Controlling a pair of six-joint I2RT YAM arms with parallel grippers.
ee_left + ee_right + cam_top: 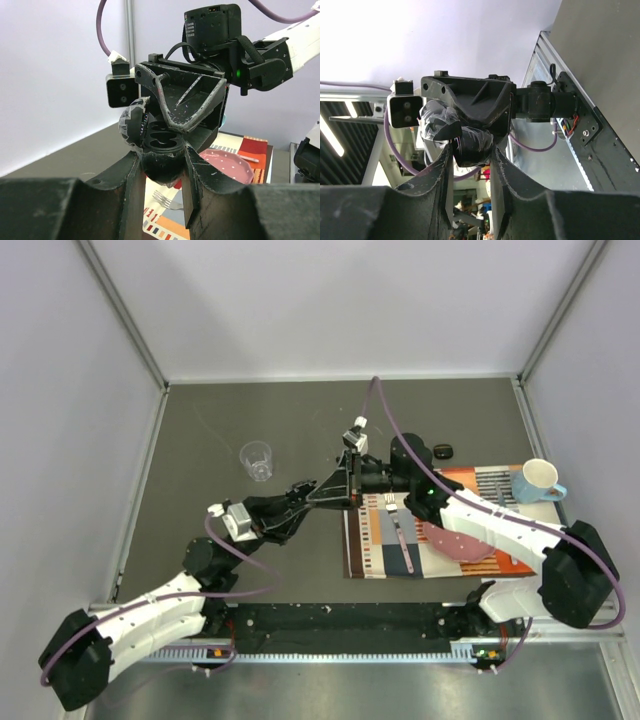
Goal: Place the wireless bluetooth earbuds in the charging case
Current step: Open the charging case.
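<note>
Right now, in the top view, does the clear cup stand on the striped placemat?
No, the clear cup stands on the bare gray table, well left of the striped placemat.

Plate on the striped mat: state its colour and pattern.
The plate is pink with small white dots, clearest in the left wrist view.

Closing in on three sides with plain white walls (340,300).
Edging a dark grey tabletop (210,420) with aluminium rails (128,325); glowing beyond the enclosure, ceiling strip lights (331,137).
</note>
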